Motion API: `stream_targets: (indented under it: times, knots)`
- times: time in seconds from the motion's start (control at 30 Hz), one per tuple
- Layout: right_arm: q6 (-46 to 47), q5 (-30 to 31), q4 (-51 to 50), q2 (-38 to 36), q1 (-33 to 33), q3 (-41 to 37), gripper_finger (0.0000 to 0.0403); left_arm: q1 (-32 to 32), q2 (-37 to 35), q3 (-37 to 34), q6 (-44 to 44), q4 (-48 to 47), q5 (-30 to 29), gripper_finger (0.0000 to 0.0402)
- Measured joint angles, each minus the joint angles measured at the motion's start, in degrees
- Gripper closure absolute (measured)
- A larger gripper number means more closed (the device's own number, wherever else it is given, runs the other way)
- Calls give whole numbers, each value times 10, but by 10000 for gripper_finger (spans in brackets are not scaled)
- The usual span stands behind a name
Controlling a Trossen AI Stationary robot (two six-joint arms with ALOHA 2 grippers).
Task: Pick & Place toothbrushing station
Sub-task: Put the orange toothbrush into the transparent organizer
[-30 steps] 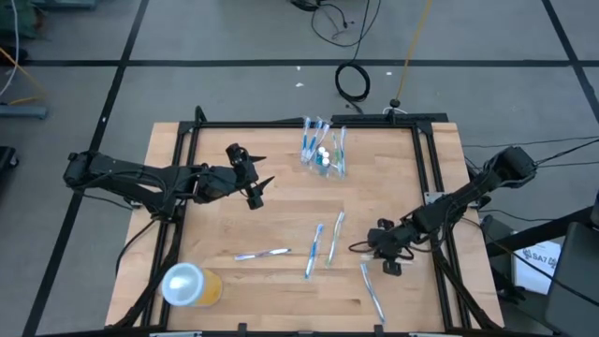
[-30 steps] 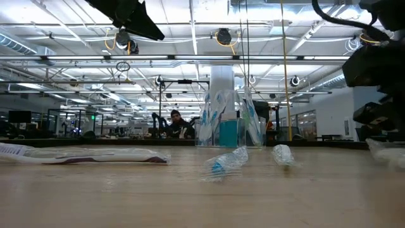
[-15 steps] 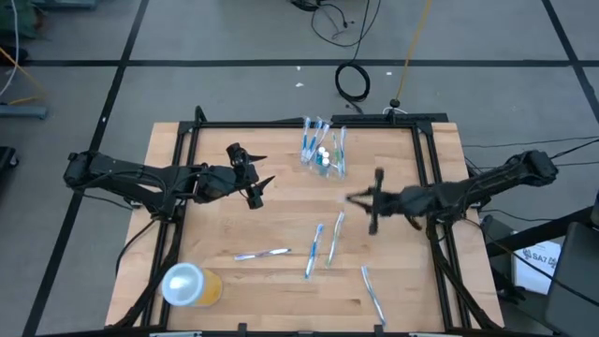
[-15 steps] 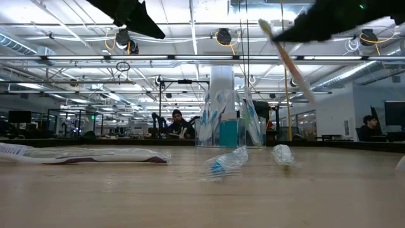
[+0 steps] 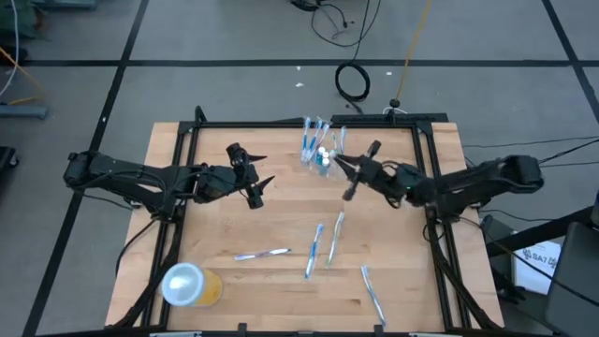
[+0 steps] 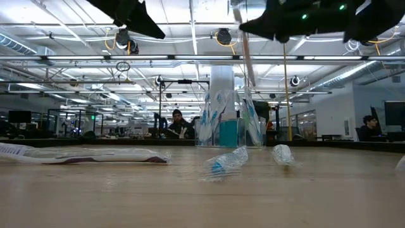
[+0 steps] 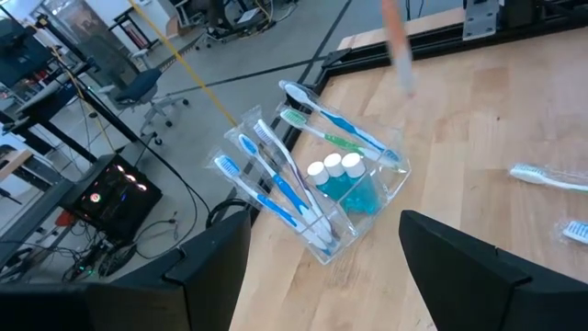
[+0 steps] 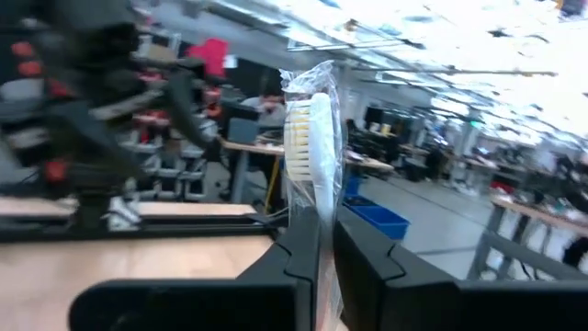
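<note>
A wrapped toothbrush (image 8: 312,147) is being held in the right gripper (image 5: 360,171), clamped between narrowly closed fingers (image 8: 367,267), bristles up and long axis roughly upright. The clear cup (image 5: 321,157) is standing at the table's far edge, just beside this gripper and on its left-arm side, already holding several brushes and white-capped tubes (image 7: 335,166). The right arm is clearly the nearer one. Judgement: the brush is needing to travel sideways over the cup's mouth, then descend. The left gripper (image 5: 255,181) is waiting with jaws wide and empty, well apart from the cup. Loose toothbrushes (image 5: 321,241) are lying mid-table.
</note>
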Motion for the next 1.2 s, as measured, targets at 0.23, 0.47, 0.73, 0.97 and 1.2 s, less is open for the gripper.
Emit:
stream_targets:
  times: [0.23, 0.47, 0.73, 0.97, 1.2]
  knots:
    - [71, 31, 113, 118, -63, 0, 391, 0, 0, 0, -2, 0, 0, 121]
    - [113, 123, 117, 168, -97, 0, 390, 0, 0, 0, -2, 0, 0, 121]
    - [207, 246, 17, 169, -99, 0, 390, 0, 0, 0, -2, 0, 0, 121]
    - [301, 255, -54, 169, -100, 0, 390, 0, 0, 0, -2, 0, 0, 121]
    - [311, 256, -69, 169, -100, 0, 388, 0, 0, 0, -2, -1, 0, 121]
